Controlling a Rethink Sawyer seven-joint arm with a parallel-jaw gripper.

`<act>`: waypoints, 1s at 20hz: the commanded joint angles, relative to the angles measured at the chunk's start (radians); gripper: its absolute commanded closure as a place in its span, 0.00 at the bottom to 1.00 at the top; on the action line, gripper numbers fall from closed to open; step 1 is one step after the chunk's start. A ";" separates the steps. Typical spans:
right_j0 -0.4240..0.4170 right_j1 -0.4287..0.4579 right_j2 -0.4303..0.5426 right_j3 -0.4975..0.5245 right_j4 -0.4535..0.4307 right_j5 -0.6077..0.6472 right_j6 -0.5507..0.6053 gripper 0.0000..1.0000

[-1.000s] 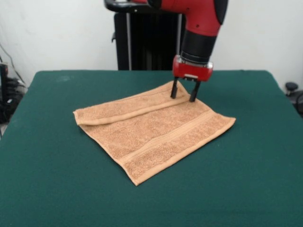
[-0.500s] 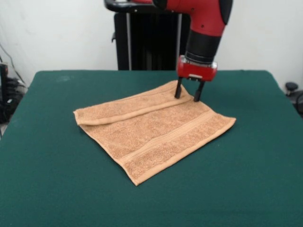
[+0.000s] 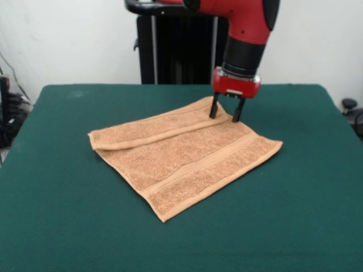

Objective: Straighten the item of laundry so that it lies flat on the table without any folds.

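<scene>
Looking at my front feed: nearest to me it's just bare dark green table (image 3: 62, 226), nothing sitting on it. Then comes the orange-tan hand towel (image 3: 187, 164), lying roughly mid-table and turned like a diamond, with its closest corner pointing at about 6 o'clock and another corner out at 3 o'clock. The near part is flat, and I can see a woven band stripe running parallel to the lower-right edge. The far long edge isn't flat though: a strip of it is folded over onto the top, running from the 9 o'clock corner up toward 1 o'clock, with a rounded roll showing at the 9 o'clock end.

Past that, at the 1 o'clock end of the fold, the red and black arm comes down, and the gripper (image 3: 224, 113) has its two dark fingers spread apart with a clear gap between them. Both tips are right at the towel's far corner, straddling the folded edge. It isn't clamping anything that I can see; whether the tips actually press into the cloth, I can't tell.
</scene>
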 commanded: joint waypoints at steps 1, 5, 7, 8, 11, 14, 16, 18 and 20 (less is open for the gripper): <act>0.037 0.075 0.108 0.018 0.059 -0.083 0.221 0.00; 0.042 0.113 0.102 0.004 0.061 -0.106 0.217 0.00; 0.043 0.129 0.099 -0.002 0.063 -0.121 0.217 0.00; 0.044 0.133 0.097 -0.002 0.063 -0.128 0.217 0.00; 0.049 0.136 0.092 0.005 0.067 -0.141 0.220 0.00; 0.043 0.138 0.093 0.011 0.062 -0.149 0.217 0.00; 0.042 0.139 0.092 0.014 0.062 -0.152 0.216 0.00; 0.050 0.139 0.082 0.014 0.068 -0.146 0.212 0.00; 0.050 0.139 0.082 0.020 0.080 -0.140 0.217 1.00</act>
